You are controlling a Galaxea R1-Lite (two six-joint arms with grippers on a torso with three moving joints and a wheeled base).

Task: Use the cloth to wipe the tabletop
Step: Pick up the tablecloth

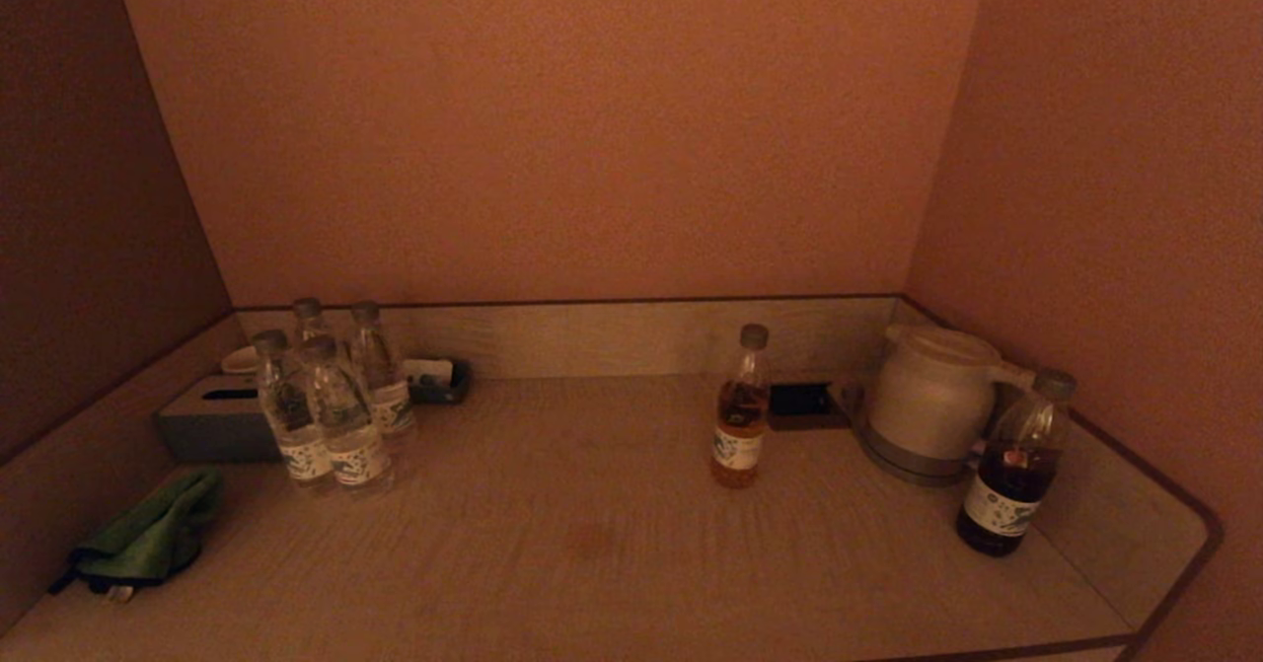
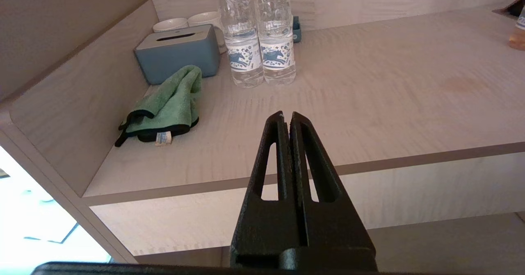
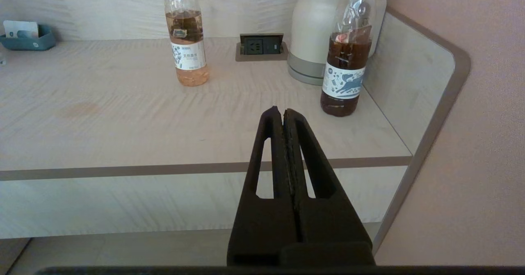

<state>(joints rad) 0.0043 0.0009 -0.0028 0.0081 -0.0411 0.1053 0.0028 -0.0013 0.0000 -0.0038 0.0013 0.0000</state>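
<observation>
- Left hand and right hand hung before the tabletop edge, fingers pressed together, empty.
- Green cloth lay bunched and ungrasped; wiping not begun.
- Faint stain remained.

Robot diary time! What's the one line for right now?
step: not started | cloth: crumpled on tabletop by tissue box | left tool: shut, empty, before table edge | right tool: shut, empty, likewise

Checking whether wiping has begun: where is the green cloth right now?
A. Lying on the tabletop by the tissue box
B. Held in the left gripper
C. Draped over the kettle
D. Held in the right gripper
A: the green cloth lies bunched on the tabletop in front of the tissue box, while the left gripper and right gripper are shut on nothing.
</observation>
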